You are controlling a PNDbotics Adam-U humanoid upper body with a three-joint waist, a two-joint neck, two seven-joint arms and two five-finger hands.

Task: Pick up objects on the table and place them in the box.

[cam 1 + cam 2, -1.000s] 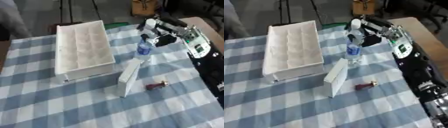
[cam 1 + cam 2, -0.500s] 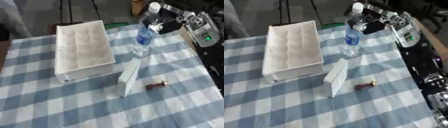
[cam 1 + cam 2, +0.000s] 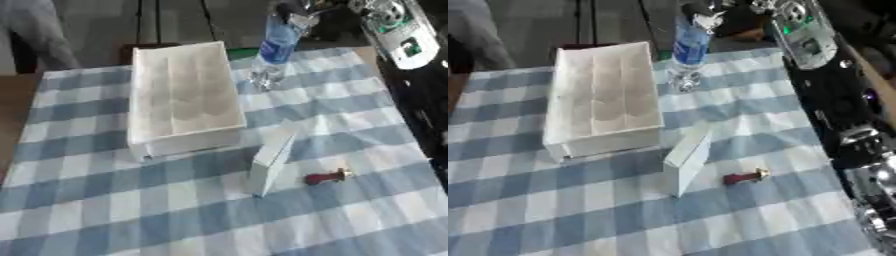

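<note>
While the right hand (image 3: pixel 293 12) has its fingers curled round the top of the water bottle (image 3: pixel 273 50), the bottle hangs tilted just beside the far right corner of the white box (image 3: pixel 184 95), its clear base low over the checked tablecloth (image 3: pixel 105 210). I cannot tell whether that base touches the cloth or is just clear of it. The right arm (image 3: pixel 815 75) runs down the right edge of both views, black with a pale panel showing a green light. The left hand shows in neither view.

To do this step well, my judgement is that the bottle should travel left until its base is over the open compartments, not over the rim. It should go high enough to pass the box wall, since the base hangs lower than the neck and could catch the edge and shove the box. Lowering it before the fingers open, and laying it along the length of the box, would stop it rolling or bouncing out.

2 other things wait on the cloth in front of the box: a small white carton (image 3: pixel 271 160) standing on its edge just beside the near right corner, and a small dark red object with a gold tip (image 3: pixel 326 176) lying near the carton's right.
</note>
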